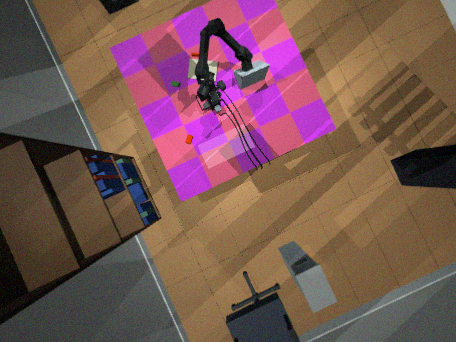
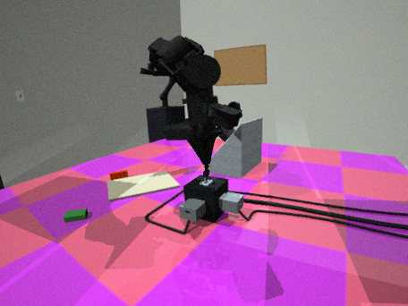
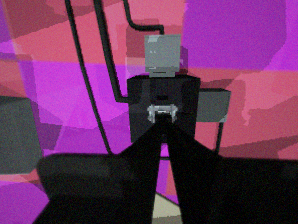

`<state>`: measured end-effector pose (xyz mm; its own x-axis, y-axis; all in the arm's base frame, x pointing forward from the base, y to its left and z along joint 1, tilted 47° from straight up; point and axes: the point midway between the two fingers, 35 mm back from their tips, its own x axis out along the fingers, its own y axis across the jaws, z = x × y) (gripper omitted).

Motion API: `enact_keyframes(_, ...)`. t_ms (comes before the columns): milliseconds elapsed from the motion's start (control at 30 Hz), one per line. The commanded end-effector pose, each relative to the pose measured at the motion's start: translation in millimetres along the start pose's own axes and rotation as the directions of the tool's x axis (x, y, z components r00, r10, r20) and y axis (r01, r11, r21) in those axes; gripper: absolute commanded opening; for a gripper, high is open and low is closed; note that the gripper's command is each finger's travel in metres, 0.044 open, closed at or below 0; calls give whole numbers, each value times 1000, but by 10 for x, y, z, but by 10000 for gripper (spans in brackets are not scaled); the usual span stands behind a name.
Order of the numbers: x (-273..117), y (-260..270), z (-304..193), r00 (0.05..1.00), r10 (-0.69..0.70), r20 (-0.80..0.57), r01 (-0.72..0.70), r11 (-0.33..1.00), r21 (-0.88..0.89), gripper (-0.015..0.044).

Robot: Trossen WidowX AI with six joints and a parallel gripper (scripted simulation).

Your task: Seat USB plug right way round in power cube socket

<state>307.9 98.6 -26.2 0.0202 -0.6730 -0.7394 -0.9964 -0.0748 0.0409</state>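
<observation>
The black power cube (image 2: 196, 193) (image 3: 140, 95) stands on the checkered mat. Silver metal shows at the socket (image 2: 206, 182) (image 3: 163, 108) on its top. My gripper (image 2: 206, 168) (image 3: 164, 127) points down from above and is shut on the small dark USB plug (image 2: 206, 174), right over the socket. The fingertips mostly hide the plug, so its way round and its depth cannot be told. One grey plug block (image 2: 192, 210) (image 3: 162, 52) and another grey plug block (image 2: 231, 202) (image 3: 212, 106) sit at two sides of the cube, with thin black cables.
A grey wedge block (image 1: 251, 76) (image 2: 250, 148) (image 3: 17, 135) stands behind the cube. A cream board (image 1: 194, 67) (image 2: 143, 184), a green block (image 1: 175, 84) (image 2: 75, 215), a red-orange block (image 2: 118, 174) and an orange block (image 1: 189, 139) lie around. Black cables (image 2: 313, 210) run off to one side.
</observation>
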Motion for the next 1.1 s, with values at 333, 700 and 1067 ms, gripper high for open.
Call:
enact_keyframes(333,16,2,2,1000,1,5,-1,1000,-4,0)
enact_keyframes(700,29,2,1,1000,1,5,-1,1000,-4,0)
enact_keyframes(1067,42,2,0,1000,1,5,-1,1000,-4,0)
